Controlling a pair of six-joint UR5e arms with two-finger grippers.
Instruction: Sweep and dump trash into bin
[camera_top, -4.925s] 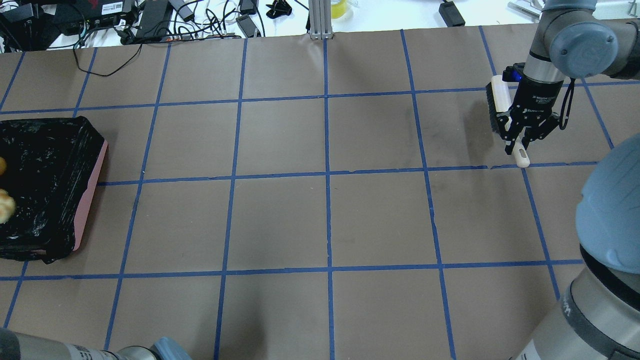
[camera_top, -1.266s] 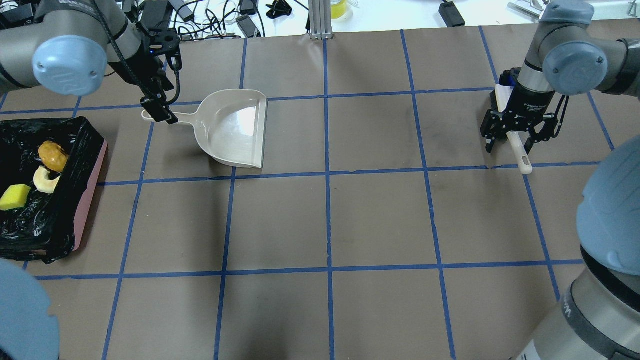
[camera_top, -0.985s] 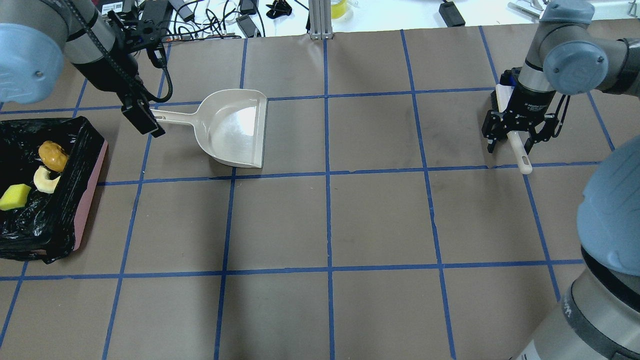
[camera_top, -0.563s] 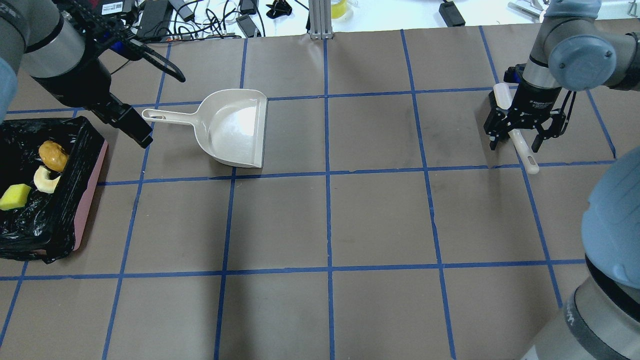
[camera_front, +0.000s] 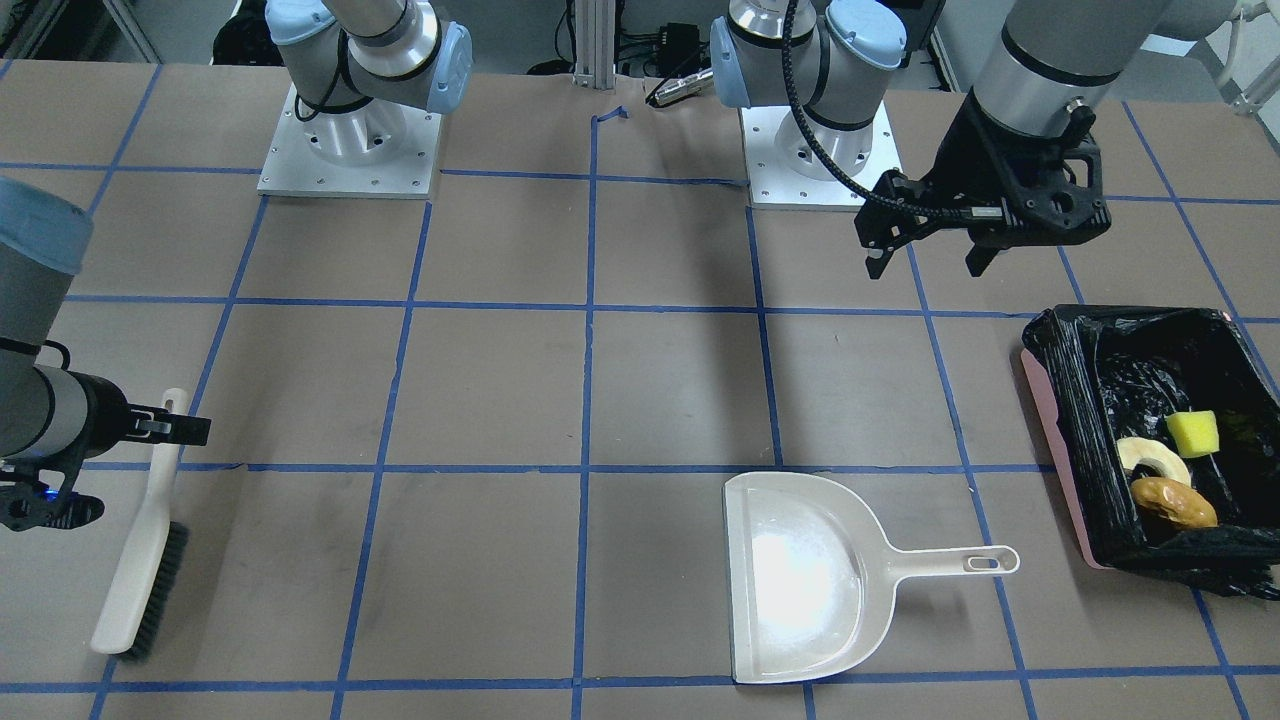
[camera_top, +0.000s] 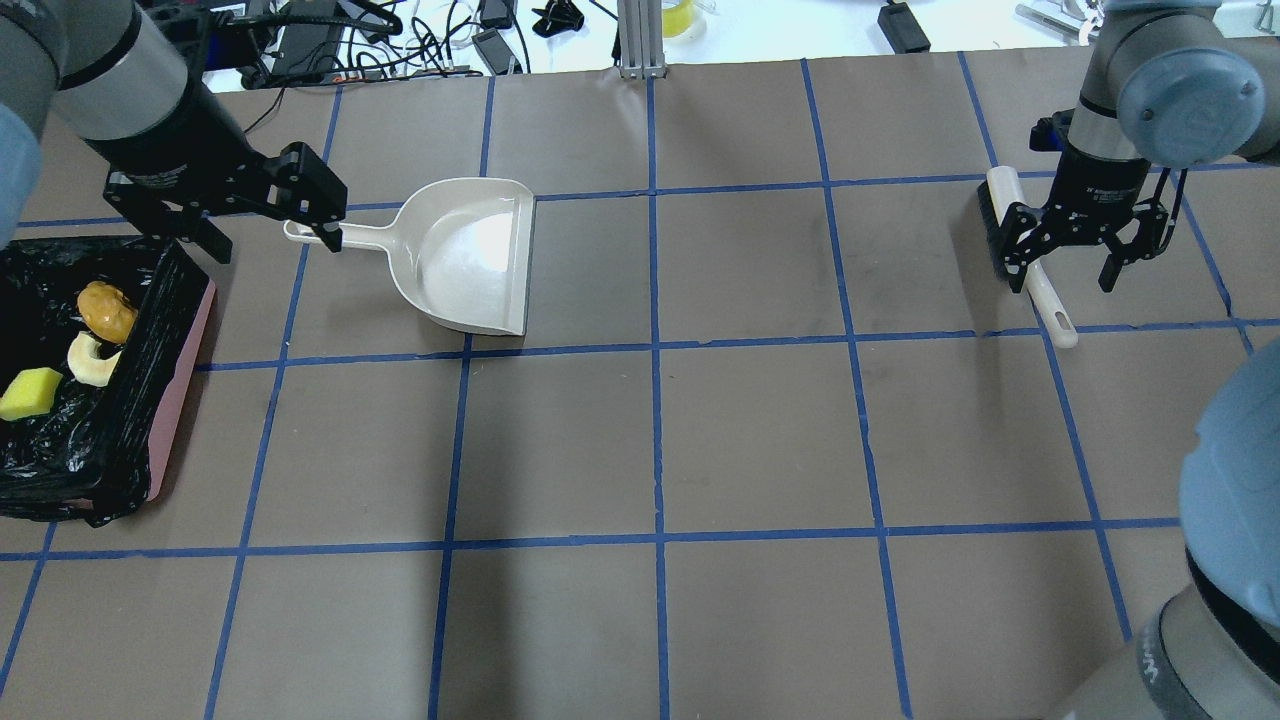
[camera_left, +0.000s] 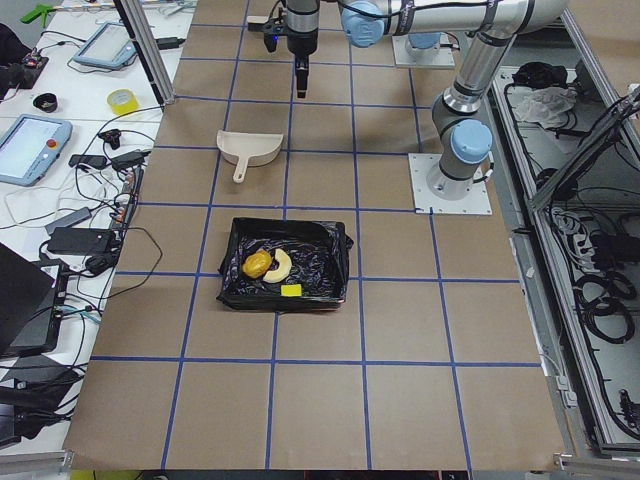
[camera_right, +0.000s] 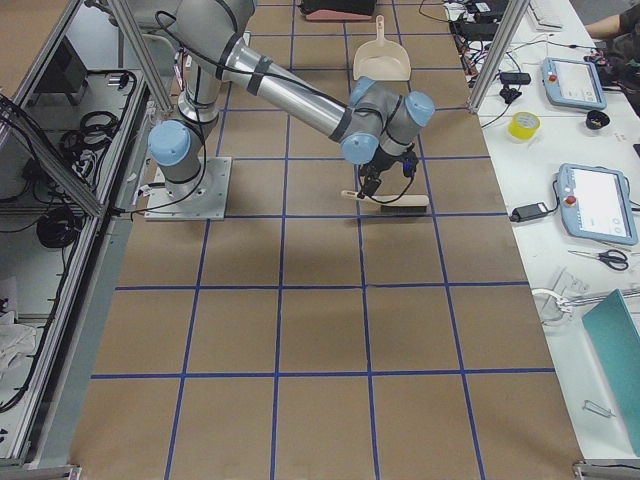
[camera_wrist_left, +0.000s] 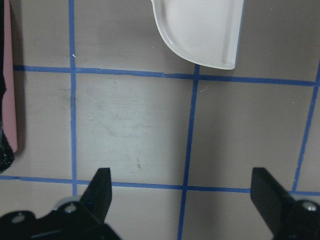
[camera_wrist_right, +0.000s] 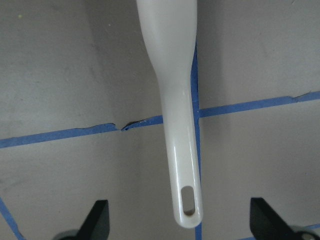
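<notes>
The bin (camera_top: 185, 390), a pink box with a black bag, stands at the table's left end and also shows in the front view (camera_front: 1045, 420). In it lie the trash items: a golden-brown lump (camera_top: 107, 311), a tan croissant piece (camera_top: 88, 360) and a yellow sponge (camera_top: 30, 393). My left gripper (camera_top: 272, 243) is open and empty, raised between the bin and the handle of the white dustpan (camera_top: 470, 260). My right gripper (camera_top: 1062, 285) is open above the handle of the white brush (camera_top: 1000, 225), which lies flat on the table.
The dustpan (camera_front: 795, 580) lies empty on the table, its mouth towards the middle. Cables and boxes sit beyond the far edge (camera_top: 300, 40). The two arm bases (camera_front: 350, 140) stand at the near edge.
The left arm brought the dustpan in, set it down, let go and drew back, turning its open gripper. The right gripper released the brush and lifted a little above it.
</notes>
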